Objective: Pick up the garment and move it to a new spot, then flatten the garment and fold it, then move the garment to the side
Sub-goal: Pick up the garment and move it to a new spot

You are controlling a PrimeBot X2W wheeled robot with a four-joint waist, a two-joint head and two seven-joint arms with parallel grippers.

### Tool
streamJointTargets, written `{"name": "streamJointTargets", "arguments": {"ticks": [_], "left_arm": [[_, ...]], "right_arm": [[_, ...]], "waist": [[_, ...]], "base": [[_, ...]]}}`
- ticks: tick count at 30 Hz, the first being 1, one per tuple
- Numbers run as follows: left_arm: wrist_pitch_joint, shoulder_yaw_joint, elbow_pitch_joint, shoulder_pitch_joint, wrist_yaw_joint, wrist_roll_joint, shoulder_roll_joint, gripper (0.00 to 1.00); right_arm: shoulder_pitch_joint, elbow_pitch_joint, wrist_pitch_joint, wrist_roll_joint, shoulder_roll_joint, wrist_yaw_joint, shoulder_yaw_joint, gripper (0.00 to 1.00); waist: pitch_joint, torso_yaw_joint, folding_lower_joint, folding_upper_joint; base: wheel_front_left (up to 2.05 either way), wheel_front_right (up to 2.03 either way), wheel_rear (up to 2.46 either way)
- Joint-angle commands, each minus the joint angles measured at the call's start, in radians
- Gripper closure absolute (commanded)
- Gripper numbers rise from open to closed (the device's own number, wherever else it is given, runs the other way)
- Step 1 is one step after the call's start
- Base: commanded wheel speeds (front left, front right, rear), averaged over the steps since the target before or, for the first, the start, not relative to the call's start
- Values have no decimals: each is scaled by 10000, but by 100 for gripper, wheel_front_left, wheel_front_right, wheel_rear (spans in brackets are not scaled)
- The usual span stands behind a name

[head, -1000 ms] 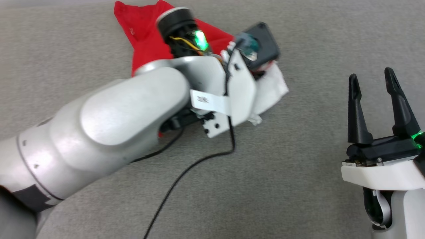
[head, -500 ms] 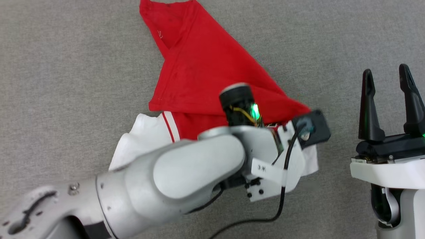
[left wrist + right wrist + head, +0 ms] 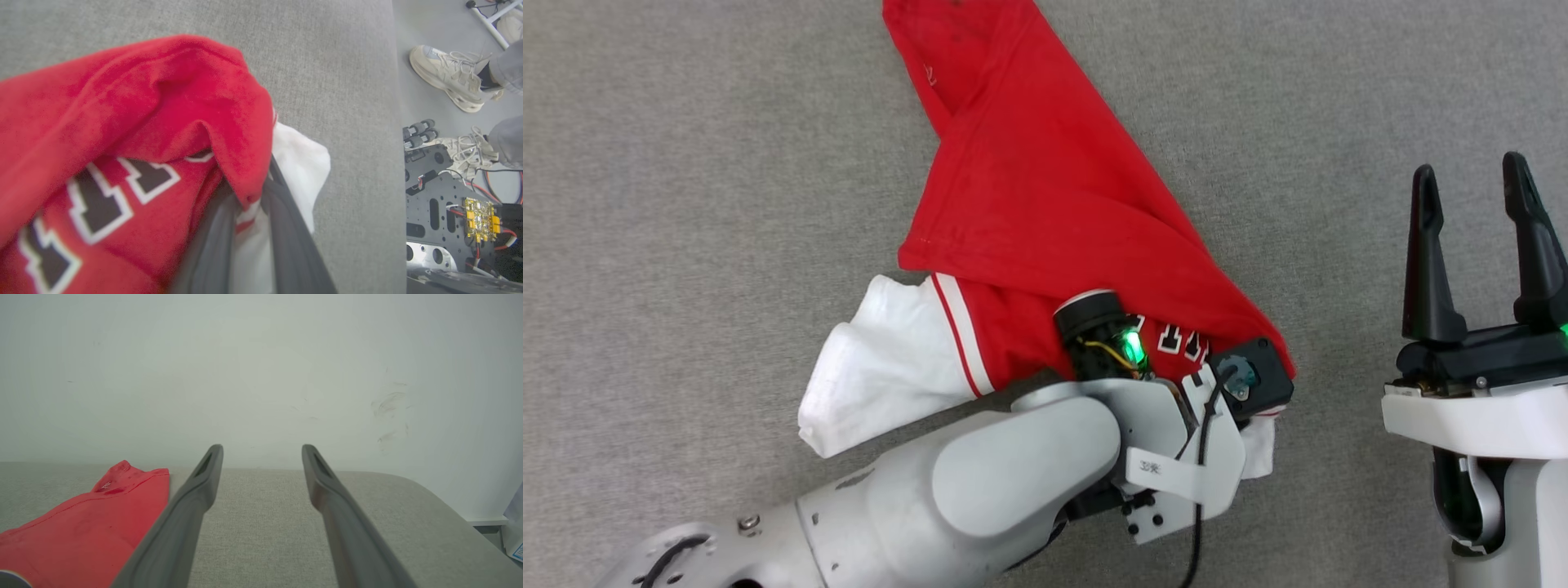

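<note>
Pinching a white-and-red fold of the garment (image 3: pixel 1045 188), the left gripper (image 3: pixel 250 228) has its fingers nearly closed. Red cloth spreads beyond the fingertips over the grey surface (image 3: pixel 686 204). Right gripper (image 3: pixel 1468 167): fingers spread wide, empty, garment well to their left.

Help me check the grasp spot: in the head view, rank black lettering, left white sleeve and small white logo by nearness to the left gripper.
1. Black lettering, beside the left gripper.
2. White sleeve, out left.
3. Small white logo, top end.
</note>
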Motion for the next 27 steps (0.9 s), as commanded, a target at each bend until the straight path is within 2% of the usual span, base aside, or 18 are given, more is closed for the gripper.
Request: {"name": "streamJointTargets", "arguments": {"ticks": [1,8,12,15,22,27], "left_arm": [[-566,-8,167,-179,-5,159,-51,0],[-4267,243,1544,-337,74,378,-553,0],[-5691,643,1892,-37,572,584,-627,0],[-6557,909,1993,173,1056,770,-432,0],[-7368,1976,1611,971,2463,1091,390,0],[-7431,3387,518,2087,3386,1533,1117,0]], "right_arm": [[92,42,-21,-101,25,-7,11,0],[611,236,-21,-268,22,-7,-122,0],[947,326,-21,-344,22,-7,-192,0],[1167,387,-21,-410,22,-7,-275,0],[1614,491,-21,-475,21,-7,-397,0],[1829,576,-19,-456,21,-7,-439,0]], "waist": [[-222,111,0,0],[-1315,587,0,0],[-1884,876,0,0],[-2259,1116,0,0],[-2936,1581,0,0],[-3265,1796,0,0]], "base": [[0,0,0],[0,0,0],[0,0,0],[0,0,0],[0,0,0],[0,0,0]]}}
